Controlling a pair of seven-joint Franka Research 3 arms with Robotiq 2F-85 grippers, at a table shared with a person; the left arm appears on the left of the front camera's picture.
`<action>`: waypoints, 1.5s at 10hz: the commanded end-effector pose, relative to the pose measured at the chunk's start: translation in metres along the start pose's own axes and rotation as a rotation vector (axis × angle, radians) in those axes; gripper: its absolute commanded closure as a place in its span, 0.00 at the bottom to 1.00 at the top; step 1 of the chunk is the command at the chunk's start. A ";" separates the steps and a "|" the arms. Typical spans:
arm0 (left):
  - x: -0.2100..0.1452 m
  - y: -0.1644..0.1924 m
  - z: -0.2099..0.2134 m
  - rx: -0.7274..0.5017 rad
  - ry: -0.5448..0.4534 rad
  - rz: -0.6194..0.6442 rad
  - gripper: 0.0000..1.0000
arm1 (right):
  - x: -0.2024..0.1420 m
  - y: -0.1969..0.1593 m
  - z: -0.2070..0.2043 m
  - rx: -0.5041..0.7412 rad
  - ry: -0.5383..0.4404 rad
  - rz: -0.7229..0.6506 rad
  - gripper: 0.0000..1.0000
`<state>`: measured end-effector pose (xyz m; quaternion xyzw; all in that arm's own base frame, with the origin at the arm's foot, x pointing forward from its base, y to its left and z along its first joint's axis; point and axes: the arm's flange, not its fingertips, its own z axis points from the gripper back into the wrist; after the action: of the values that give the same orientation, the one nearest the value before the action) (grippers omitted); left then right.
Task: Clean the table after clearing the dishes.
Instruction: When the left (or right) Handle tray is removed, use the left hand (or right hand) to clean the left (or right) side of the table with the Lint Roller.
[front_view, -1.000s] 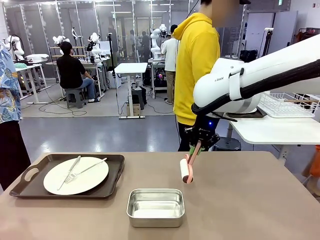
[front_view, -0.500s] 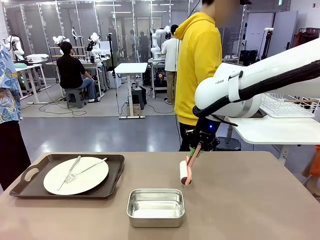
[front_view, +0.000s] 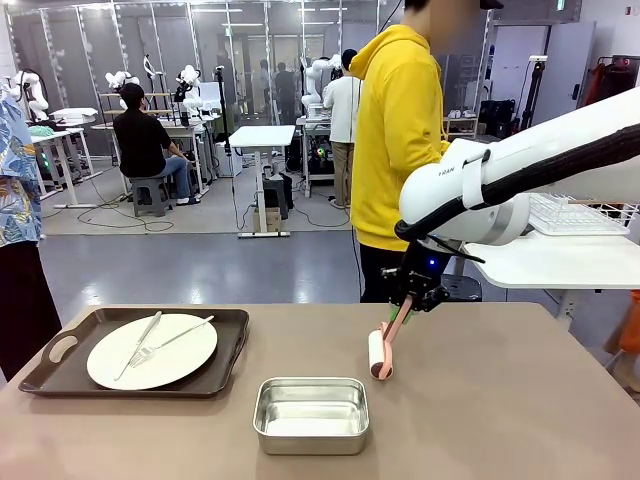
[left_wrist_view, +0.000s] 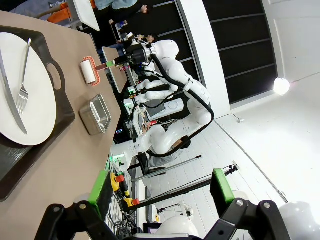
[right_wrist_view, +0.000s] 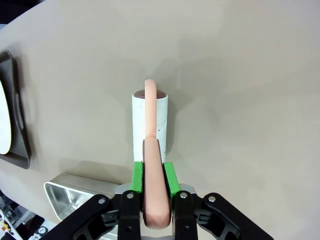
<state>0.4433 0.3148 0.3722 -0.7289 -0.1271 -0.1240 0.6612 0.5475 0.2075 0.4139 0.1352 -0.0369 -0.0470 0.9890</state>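
Observation:
My right gripper (front_view: 408, 300) is shut on the pink handle of a lint roller (front_view: 378, 355), whose white roll points down toward the taupe table (front_view: 500, 400) near its middle. In the right wrist view the green pads (right_wrist_view: 136, 176) clamp the handle, and the lint roller (right_wrist_view: 150, 125) slants down toward the tabletop. A white plate (front_view: 150, 352) with a fork and knife sits in a dark brown tray (front_view: 232, 330) at the left. My left gripper (left_wrist_view: 161, 186) is open and holds nothing, high and well back from the tray (left_wrist_view: 55, 85) and the roller (left_wrist_view: 89, 71).
A small steel pan (front_view: 311, 413) stands near the table's front edge, just left of the roller. A person in a yellow hoodie (front_view: 395, 130) stands at the far side. A white side table (front_view: 550, 262) with a wire rack is at the right.
My right arm has moved the roller a little to the right and down toward the table. The tray, plate and pan have not moved.

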 end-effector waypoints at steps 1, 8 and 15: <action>-0.003 -0.003 -0.002 0.013 -0.011 -0.015 0.00 | -0.002 -0.010 -0.007 0.000 -0.023 0.025 0.79; -0.003 -0.003 -0.002 0.013 -0.011 -0.015 0.00 | -0.003 -0.086 0.002 -0.034 -0.013 0.048 0.79; -0.003 -0.003 -0.002 0.013 -0.011 -0.015 0.00 | 0.011 -0.186 0.017 -0.079 0.007 -0.055 0.79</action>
<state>0.4432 0.3151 0.3721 -0.7288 -0.1272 -0.1237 0.6614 0.5458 0.0472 0.4102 0.1268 -0.0367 -0.0747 0.9884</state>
